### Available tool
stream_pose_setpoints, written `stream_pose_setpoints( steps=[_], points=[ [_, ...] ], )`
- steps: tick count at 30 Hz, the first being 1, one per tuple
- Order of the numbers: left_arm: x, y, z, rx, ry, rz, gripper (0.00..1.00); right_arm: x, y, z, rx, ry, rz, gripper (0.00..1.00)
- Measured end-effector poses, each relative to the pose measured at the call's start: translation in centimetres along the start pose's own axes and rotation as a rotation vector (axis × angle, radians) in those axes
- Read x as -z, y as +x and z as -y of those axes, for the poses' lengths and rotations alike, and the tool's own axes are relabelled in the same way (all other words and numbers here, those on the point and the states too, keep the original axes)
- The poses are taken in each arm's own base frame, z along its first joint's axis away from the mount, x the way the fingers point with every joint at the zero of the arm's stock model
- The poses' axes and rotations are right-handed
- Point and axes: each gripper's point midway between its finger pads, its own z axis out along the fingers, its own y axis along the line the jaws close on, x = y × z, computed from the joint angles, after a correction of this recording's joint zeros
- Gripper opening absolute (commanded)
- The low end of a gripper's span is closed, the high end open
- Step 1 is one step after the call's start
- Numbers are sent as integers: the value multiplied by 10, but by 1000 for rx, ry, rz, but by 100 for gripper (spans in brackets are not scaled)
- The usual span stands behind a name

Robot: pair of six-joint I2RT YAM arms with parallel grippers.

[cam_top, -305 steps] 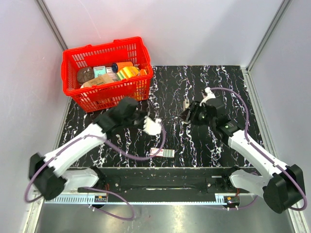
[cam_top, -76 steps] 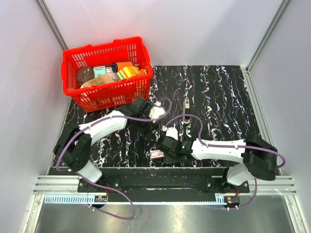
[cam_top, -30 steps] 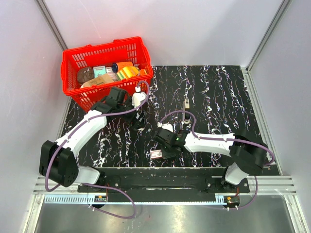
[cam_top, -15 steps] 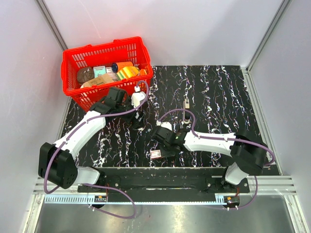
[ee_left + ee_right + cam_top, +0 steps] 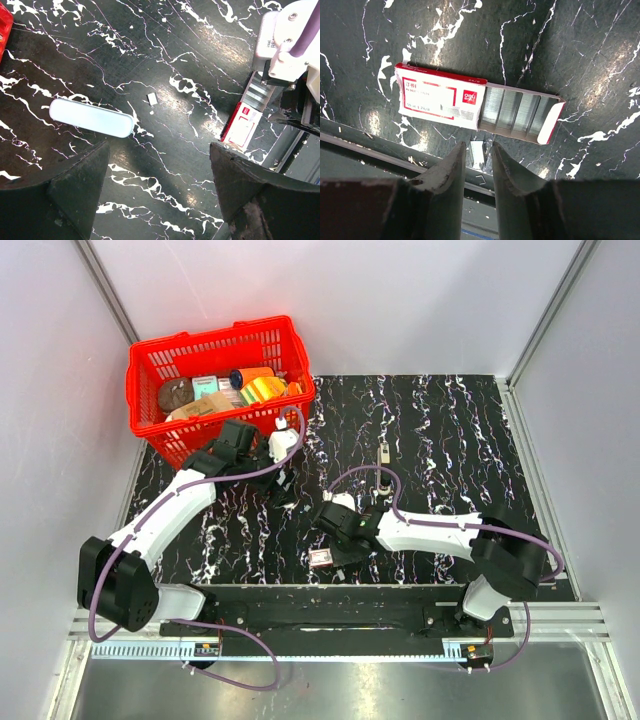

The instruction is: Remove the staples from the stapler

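In the left wrist view the stapler [image 5: 91, 117] lies flat on the black marbled table, only its pale blue-white top showing. It sits just ahead of the left finger [image 5: 80, 185] of my left gripper [image 5: 159, 147], which hangs wide open and empty above the table. My right gripper [image 5: 478, 146] hovers at the table's near edge with its jaws a narrow gap apart. A short strip of staples [image 5: 477, 152] lies between the tips, with a gap on each side. From above, the left gripper [image 5: 283, 490] is near the basket and the right gripper [image 5: 335, 548] is beside the staple box.
A white-and-red staple box [image 5: 440, 97] lies slid open, its tray [image 5: 520, 112] holding rows of staples. One loose staple [image 5: 479, 178] rests on the rail below. A red basket [image 5: 215, 340] of items stands at the back left. A small grey object [image 5: 383, 453] lies mid-table.
My right gripper's jaws have parted a little around the staple strip, and that arm has shifted slightly left. The left arm has barely moved.
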Motion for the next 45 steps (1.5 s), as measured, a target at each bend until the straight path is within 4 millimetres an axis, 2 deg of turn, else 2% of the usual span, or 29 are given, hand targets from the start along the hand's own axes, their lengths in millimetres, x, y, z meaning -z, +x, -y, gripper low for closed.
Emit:
stream_pose_setpoints(
  steps=[7, 13, 20, 28, 33, 39, 43, 45],
  points=[
    [1, 1, -1, -2, -1, -3, 86, 2, 2, -1, -1, -12, -8, 35],
    [1, 2, -2, -1, -3, -5, 86, 1, 15, -3, 17, -25, -37, 43],
    [1, 2, -2, -1, -3, -5, 86, 3, 29, -9, 42, -31, -57, 45],
    [2, 2, -3, -15, -4, -6, 86, -6, 47, -5, 73, 43, -79, 37],
    [2, 5, -2, -20, 0, -15, 86, -7, 46, -4, 69, 62, -65, 31],
    [4, 8, 0, -13, 4, -29, 86, -7, 46, 0, 64, 85, -56, 13],
    [6, 7, 1, -20, 2, -22, 86, -4, 41, 3, 63, 101, -31, 10],
    [7, 6, 3, -25, 8, -20, 86, 4, 35, 3, 64, 92, -2, 9]
  ],
)
